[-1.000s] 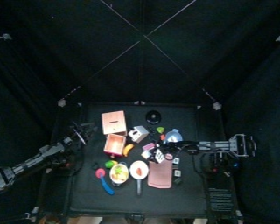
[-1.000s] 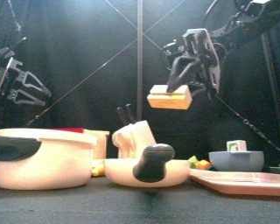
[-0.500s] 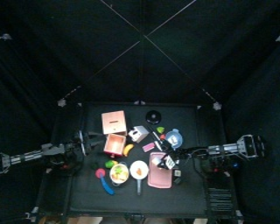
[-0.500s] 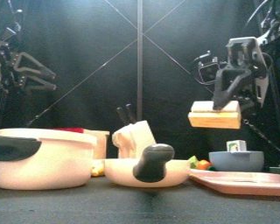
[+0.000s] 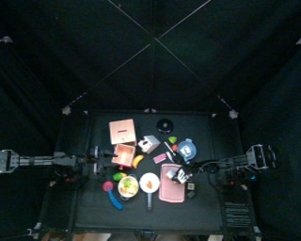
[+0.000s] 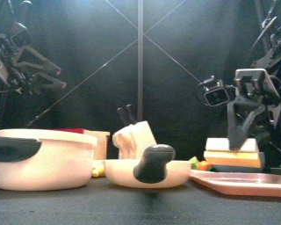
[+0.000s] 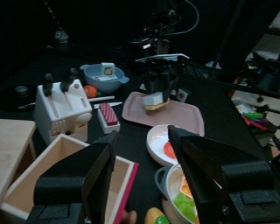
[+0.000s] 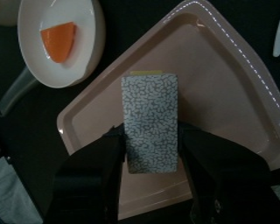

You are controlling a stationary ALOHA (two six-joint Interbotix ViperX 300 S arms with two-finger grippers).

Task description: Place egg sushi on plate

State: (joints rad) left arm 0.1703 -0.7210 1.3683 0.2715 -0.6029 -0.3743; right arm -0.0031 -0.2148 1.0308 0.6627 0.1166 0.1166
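Observation:
My right gripper (image 8: 154,171) is shut on the egg sushi (image 8: 150,114), a yellow block with a speckled grey band. It holds the sushi low over the pink tray (image 8: 224,79); in the front view the egg sushi (image 6: 234,156) sits just above the pink tray (image 6: 242,183). The small white frying pan lies beside the tray with an orange piece on it. The pan (image 7: 157,140) also shows in the left wrist view. My left gripper (image 7: 154,188) is open and empty, held over the table's left side (image 5: 87,162).
A blue bowl (image 7: 104,74), a white knife block (image 7: 63,101) and a wooden box (image 7: 49,171) stand around the tray and pan. In the front view a white pot (image 6: 38,158) and a cream dish with a black handle (image 6: 149,167) stand near.
My right gripper has carried the egg sushi to the right and down, from high over the table's middle to just above the pink tray. The left arm has moved level over the table's left side.

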